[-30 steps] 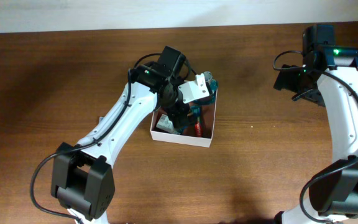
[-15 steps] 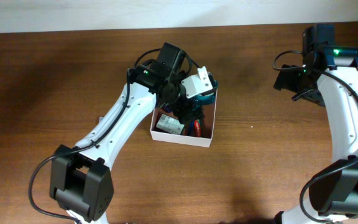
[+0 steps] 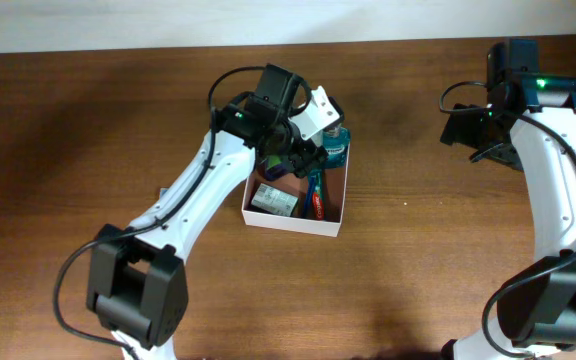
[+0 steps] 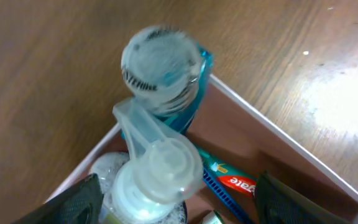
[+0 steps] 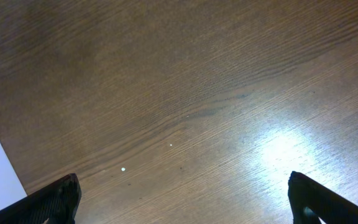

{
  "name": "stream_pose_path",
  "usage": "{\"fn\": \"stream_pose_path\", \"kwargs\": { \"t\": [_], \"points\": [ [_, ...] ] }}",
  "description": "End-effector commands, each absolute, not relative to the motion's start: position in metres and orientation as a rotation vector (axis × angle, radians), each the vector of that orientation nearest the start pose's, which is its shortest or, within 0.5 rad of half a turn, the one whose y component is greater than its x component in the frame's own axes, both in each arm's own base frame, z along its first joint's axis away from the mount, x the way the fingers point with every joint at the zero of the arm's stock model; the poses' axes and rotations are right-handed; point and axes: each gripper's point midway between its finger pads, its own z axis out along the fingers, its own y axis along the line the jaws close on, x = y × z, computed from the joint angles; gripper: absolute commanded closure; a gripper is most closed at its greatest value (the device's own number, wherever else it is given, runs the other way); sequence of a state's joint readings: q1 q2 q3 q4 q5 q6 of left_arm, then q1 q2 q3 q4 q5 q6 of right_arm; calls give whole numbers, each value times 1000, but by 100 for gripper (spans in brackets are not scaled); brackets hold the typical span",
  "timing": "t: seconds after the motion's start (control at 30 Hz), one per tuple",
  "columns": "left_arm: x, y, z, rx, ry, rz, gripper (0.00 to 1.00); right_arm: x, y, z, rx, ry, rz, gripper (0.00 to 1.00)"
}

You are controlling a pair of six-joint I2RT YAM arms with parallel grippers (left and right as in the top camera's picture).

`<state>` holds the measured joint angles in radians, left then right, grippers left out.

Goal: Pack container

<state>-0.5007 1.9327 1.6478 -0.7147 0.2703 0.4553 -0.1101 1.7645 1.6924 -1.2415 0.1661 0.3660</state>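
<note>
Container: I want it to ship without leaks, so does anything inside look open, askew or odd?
One thing: the clear bottle in the container seems to have a pump top, its spout pointing toward the teal bottle in the corner. No spill shows.

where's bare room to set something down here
The brown wooden table is bare between the shallow white cardboard container and the right arm, and left of the left arm. Inside, only a reddish strip by the right wall is free; its far corner is crowded with a teal bottle by the left gripper.
</note>
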Motion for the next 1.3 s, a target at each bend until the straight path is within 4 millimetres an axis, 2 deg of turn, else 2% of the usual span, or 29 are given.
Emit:
{"fn": "stream_pose_path", "kwargs": {
  "t": [0.0, 0.13, 0.3, 0.57, 0.73, 0.97, 1.07, 1.27],
  "points": [
    [425, -274, 134, 1183, 2291, -341, 24, 378, -71, 186, 707, 2750, -187, 1],
    [431, -278, 138, 1154, 2272, -346, 25, 378, -71, 186, 707, 2750, -187, 1],
    [432, -278, 139, 1152, 2265, -346, 32, 378, -71, 186, 707, 2750, -187, 1],
    [432, -278, 139, 1152, 2265, -345, 38, 378, -71, 186, 706, 2750, -187, 1],
    [443, -269, 138, 1110, 2271, -249, 39, 378, -71, 186, 707, 2750, -187, 1],
    [444, -270, 139, 1065, 2290, -265, 44, 378, -71, 186, 707, 2750, -187, 1],
    [444, -270, 139, 1064, 2290, -264, 50, 378, -71, 186, 707, 2750, -187, 1],
    [444, -270, 139, 1064, 2290, -264, 51, 378, -71, 186, 707, 2750, -187, 1]
  ]
}}
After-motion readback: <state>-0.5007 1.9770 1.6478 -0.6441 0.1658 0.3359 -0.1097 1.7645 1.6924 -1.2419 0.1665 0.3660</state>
